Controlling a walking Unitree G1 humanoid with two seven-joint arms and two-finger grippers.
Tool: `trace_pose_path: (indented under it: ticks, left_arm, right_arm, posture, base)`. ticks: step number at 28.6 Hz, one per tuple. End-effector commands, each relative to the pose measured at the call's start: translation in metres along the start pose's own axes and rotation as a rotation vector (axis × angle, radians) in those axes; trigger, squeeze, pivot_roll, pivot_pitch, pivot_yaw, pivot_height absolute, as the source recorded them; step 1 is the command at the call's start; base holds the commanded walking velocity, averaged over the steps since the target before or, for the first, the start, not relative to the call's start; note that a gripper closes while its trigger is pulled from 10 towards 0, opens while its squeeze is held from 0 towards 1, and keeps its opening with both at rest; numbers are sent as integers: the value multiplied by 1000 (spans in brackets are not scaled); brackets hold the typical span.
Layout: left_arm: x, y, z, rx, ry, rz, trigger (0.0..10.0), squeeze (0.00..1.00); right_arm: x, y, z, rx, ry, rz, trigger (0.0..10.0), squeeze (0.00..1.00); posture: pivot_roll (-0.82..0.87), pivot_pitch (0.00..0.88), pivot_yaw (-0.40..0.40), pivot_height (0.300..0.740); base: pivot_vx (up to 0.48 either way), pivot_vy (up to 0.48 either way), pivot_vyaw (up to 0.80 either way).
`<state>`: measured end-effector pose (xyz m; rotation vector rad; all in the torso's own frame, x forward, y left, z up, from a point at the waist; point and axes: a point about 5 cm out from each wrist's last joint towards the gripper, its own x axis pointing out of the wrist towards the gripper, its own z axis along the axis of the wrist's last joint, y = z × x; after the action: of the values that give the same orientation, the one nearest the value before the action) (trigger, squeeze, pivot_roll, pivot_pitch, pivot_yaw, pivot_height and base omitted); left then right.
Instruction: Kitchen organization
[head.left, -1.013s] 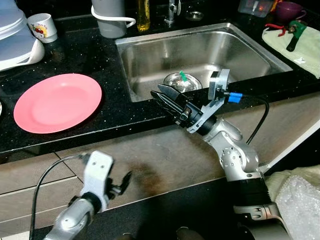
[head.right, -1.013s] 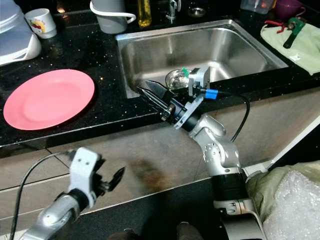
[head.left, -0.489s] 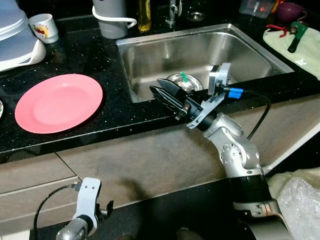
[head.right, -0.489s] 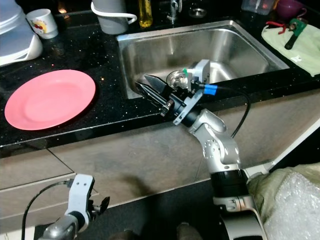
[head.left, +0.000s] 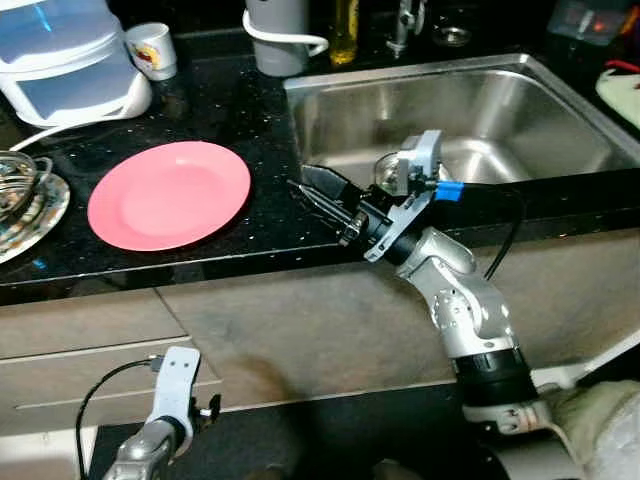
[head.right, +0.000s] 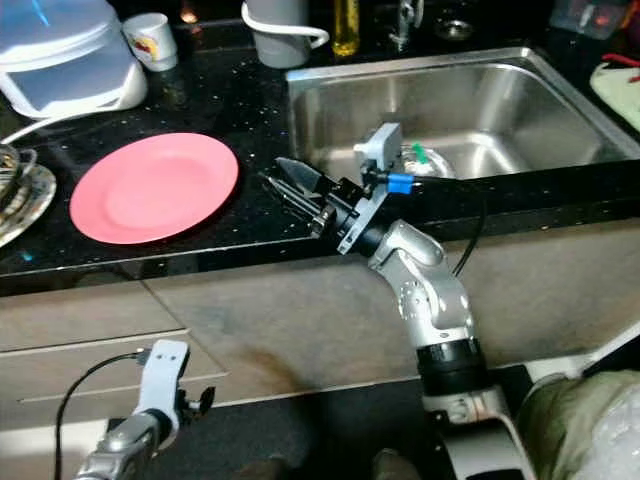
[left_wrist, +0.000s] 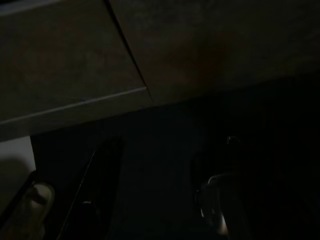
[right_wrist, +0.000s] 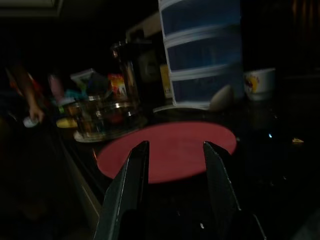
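Observation:
A pink plate (head.left: 170, 195) lies flat on the black counter (head.left: 250, 100), left of the steel sink (head.left: 470, 100). My right gripper (head.left: 303, 185) hovers low over the counter's front edge, at the sink's front-left corner, pointing toward the plate. It stands a short way from the plate's right rim. In the right wrist view the right gripper (right_wrist: 175, 145) is open, with the plate (right_wrist: 165, 150) seen between its fingers (right_wrist: 135, 170). Nothing is held. My left arm (head.left: 165, 420) hangs idle low in front of the cabinet.
A tiered white and blue container (head.left: 70, 60), a white cup (head.left: 152, 50), a grey jug (head.left: 278, 35) and a bottle (head.left: 346, 30) stand at the back. A dish holding metalware (head.left: 20, 195) sits far left. A strainer with a green piece (head.right: 425, 160) lies in the sink.
The camera has panned left. My right gripper has moved left from the sink's edge toward the plate. The left arm dropped low a second ago and stays there.

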<state>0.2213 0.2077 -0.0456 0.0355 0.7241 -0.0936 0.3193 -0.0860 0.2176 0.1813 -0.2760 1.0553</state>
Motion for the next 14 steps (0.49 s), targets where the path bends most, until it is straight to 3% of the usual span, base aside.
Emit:
trace_pose_path:
  ticks: [1, 14]
  left_arm:
    - [0, 1, -5, 2, 12, 2, 10000, 0]
    - [2, -1, -10, -24, 26, -9, 10000, 0]
  right_arm:
    - [-2, 3, -7, -13, 30, 17, 10000, 0]
    - [4, 8, -8, -113, 72, 33, 10000, 0]
  posture:
    - [14, 81, 33, 740]
    - [9, 68, 39, 740]
  base:
    - [0, 0, 0]
    - [0, 0, 790]
